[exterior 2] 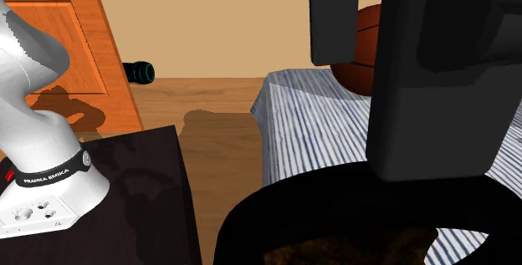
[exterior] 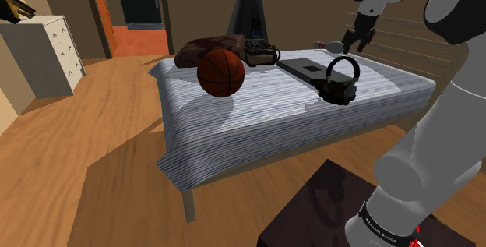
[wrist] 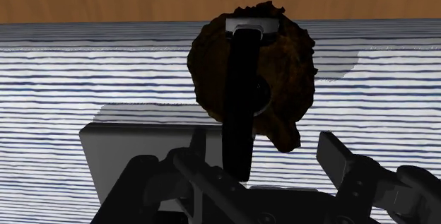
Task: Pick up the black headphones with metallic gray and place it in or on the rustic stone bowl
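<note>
Currently I count one pair of headphones [exterior: 341,72], one stone bowl [exterior: 339,94], one basketball [exterior: 220,72] and one flat grey slab [exterior: 304,68] on the bed [exterior: 257,125]. Headphones stand in the bowl, band up, just beneath my pincer [exterior: 358,41], which is released and grips nothing. Bowl sits near the bed's stand-side edge; bare striped cover lies toward the basketball.

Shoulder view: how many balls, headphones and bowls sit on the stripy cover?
Balls: 1, the orange basketball
Headphones: 1, the black headphones
Bowls: 1, the rough brown bowl under them
Total: 3
</note>
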### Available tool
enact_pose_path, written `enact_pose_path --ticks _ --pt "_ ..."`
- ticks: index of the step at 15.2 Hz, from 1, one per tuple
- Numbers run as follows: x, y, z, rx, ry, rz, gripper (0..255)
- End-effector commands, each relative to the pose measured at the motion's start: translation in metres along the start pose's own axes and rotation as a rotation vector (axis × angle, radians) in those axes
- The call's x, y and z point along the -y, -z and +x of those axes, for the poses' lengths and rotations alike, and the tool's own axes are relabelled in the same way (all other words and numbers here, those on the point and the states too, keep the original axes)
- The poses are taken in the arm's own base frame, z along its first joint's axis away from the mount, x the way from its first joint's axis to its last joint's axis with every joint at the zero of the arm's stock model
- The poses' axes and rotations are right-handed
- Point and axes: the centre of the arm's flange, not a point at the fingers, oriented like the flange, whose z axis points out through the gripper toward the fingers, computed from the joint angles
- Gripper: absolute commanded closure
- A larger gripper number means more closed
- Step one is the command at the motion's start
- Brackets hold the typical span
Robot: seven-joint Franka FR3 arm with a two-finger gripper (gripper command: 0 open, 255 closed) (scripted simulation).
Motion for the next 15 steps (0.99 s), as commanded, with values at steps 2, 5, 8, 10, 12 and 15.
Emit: enact_pose_path --ticks 2,5,8,10,12,15 --pt "0.0 0.0 0.0 0.0 0.0 0.0 0" --pt "0.0 0.026 0.0 0.0 0.0 0.0 0" --pt "0.0 0.05 0.0 0.0 0.0 0.0 0" --pt "0.0 0.05 0.0 0.0 0.0 0.0 0" --pt "0.0 0.05 0.0 0.0 0.0 0.0 0" --pt "0.0 0.05 0.0 0.0 0.0 0.0 0"
